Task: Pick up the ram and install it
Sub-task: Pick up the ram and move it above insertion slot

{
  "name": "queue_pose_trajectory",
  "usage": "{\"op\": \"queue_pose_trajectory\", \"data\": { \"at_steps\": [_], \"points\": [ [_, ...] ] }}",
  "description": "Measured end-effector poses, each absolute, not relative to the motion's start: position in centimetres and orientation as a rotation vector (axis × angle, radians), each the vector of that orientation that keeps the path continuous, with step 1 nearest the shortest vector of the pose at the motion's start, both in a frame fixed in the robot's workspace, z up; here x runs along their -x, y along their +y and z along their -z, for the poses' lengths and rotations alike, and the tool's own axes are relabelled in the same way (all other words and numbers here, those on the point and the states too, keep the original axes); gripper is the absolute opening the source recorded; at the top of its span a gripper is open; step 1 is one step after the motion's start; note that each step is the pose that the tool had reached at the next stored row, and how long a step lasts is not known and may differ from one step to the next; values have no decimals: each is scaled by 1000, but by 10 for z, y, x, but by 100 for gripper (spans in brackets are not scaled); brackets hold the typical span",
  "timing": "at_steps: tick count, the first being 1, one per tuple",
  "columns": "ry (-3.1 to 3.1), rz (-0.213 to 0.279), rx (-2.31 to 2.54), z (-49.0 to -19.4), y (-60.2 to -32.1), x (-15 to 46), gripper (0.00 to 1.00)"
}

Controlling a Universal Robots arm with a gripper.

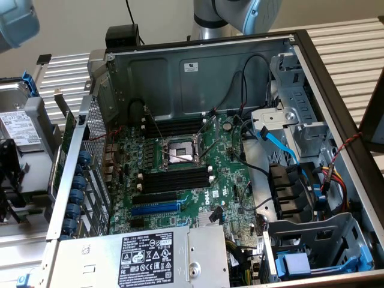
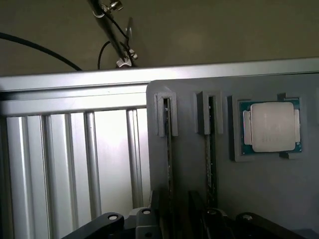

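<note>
Open PC case is on the worktop, and the motherboard's black memory slots look empty, so nothing's installed yet. Over in the grey holder, the ram stands on edge in its groove, with a second stick just beside it. The tool hovers over them, spread apart and gripping nothing.
</note>
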State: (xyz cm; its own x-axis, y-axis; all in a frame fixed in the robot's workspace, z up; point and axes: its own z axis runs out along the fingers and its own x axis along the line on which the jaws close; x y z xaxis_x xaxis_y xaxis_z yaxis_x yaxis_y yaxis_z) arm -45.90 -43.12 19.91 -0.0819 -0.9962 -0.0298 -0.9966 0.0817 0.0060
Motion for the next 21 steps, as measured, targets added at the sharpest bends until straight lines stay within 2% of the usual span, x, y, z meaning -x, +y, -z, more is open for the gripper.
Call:
{"op": "queue_pose_trajectory", "data": {
  "at_steps": [21],
  "points": [
    [2272,-27,2143,-197,-431,459,36]
  ]
}}
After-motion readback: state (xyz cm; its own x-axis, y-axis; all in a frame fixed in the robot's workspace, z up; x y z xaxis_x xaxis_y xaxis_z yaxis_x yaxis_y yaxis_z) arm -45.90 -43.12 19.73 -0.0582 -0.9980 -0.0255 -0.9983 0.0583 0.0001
